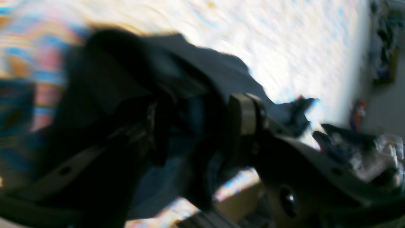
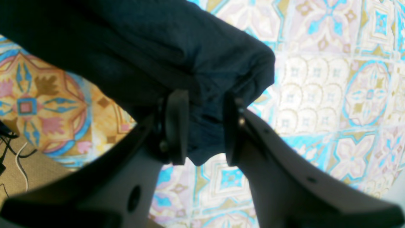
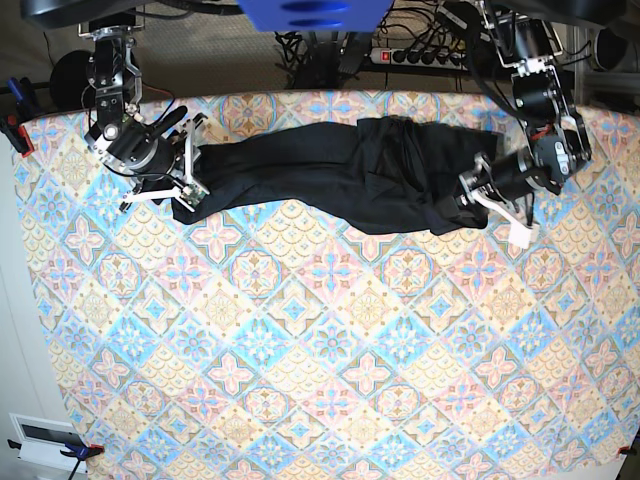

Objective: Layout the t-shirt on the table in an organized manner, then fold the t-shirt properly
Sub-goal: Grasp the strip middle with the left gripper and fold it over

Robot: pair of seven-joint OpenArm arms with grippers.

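The black t-shirt (image 3: 330,170) lies stretched in a long crumpled band across the far part of the patterned table (image 3: 320,350). At its left end my right gripper (image 3: 190,190) hovers part open, holding nothing. In the right wrist view the shirt (image 2: 142,47) is bunched below the two fingers, and my right gripper (image 2: 204,126) is part open over it, well above the table (image 2: 332,95). My left gripper (image 3: 480,200) is at the shirt's right end. The left wrist view is blurred: dark cloth (image 1: 205,66) fills the gap of my left gripper (image 1: 202,123), but I cannot tell whether it is gripped.
A power strip and cables (image 3: 420,55) sit behind the table's far edge. A red clamp (image 3: 15,130) is at the left edge. Floor with cables (image 2: 19,158) shows beside the table. Room clutter (image 1: 383,47) lies past the table's edge.
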